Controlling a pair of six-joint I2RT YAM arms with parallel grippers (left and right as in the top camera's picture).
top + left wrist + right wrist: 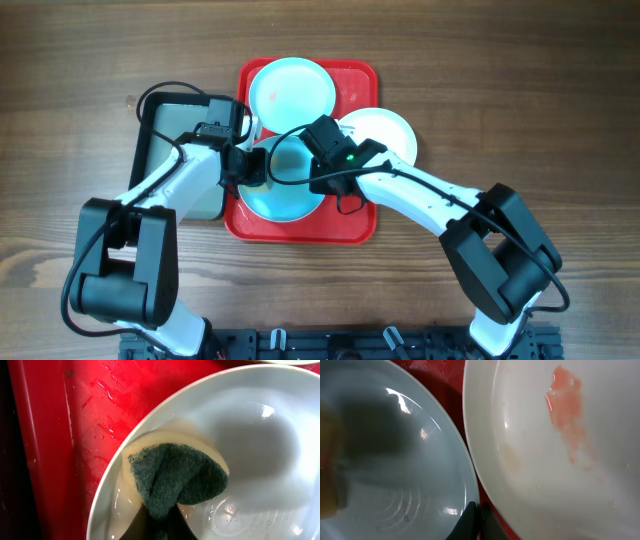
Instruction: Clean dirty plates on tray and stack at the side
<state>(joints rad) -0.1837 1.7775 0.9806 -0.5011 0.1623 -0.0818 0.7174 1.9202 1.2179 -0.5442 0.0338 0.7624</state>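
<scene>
The left gripper (155, 529) is pinching a folded yellow sponge with a dark green scouring face (175, 477) and pressing it onto the wet inside of a round, shallow light blue plate (260, 435). That plate is lying at the robot's end of the large red rectangular plastic tray (95, 405). The right gripper (476, 521), fingers pressed together, is sitting at that plate's rim, beside the round white plate (530, 485). Whether it is nipping the rim I cannot tell. The white plate is carrying a reddish smear (566, 407), and a third pale plate (290, 88) is lying at the tray's far end. The wet plate is looking slippery to me, so a hard scrub could shove it against the white one, and the two wrists are working close enough to knock.
</scene>
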